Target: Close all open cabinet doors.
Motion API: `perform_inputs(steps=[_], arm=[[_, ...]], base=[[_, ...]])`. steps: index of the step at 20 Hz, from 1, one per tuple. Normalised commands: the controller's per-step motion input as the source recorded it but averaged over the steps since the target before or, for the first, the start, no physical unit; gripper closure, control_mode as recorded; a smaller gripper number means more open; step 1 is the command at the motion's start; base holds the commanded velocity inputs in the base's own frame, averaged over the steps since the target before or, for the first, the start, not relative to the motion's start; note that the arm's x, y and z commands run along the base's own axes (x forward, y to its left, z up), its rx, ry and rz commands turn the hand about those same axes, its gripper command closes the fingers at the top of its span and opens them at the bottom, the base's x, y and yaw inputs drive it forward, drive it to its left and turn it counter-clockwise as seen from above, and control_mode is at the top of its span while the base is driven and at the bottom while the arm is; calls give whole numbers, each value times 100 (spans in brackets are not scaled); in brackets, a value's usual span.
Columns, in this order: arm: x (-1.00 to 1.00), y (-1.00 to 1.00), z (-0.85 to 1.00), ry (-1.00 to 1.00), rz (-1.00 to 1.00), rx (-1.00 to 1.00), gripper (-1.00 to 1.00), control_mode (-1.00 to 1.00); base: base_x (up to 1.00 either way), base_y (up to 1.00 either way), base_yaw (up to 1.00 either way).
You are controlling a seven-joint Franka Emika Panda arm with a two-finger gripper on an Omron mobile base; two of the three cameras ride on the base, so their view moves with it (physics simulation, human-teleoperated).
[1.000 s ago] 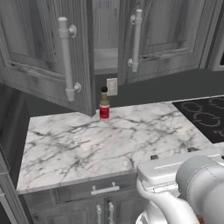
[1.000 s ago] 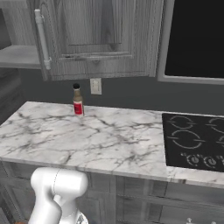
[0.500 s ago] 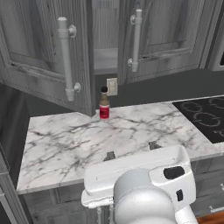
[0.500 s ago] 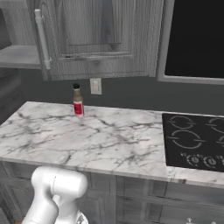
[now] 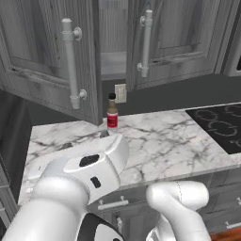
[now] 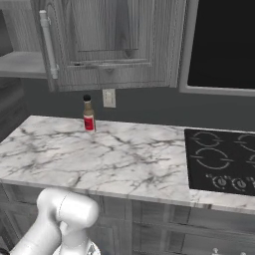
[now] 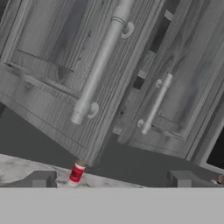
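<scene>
Cabinet doors number two as we count them: the left door [image 5: 47, 61] stands swung outward at ten o'clock in the left base view, the right door [image 5: 181, 42] sits at one o'clock, and a gap between them shows the shelf inside. Each carries one long pale bar handle [image 5: 70, 66]. Their tops are cut off by the frame. Below lies one marble counter [image 5: 160, 141], with one black cooktop [image 6: 221, 159] at three o'clock in the right base view. One red-labelled bottle [image 5: 112, 115] stands near the backsplash, just under the open door's edge. Our gripper [image 7: 111, 179] shows two fingertips spread well apart, empty.
</scene>
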Motion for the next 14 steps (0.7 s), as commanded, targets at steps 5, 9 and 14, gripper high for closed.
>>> perform_inputs(steps=[5,9,14], arm=[[74,17,0,0,-2,-4,-100,-100],[88,0,0,0,0,0,-100,-100],[95,8,-2,0,0,0,-100,-100]], base=[[0,0,0],[0,0,0],[0,0,0]])
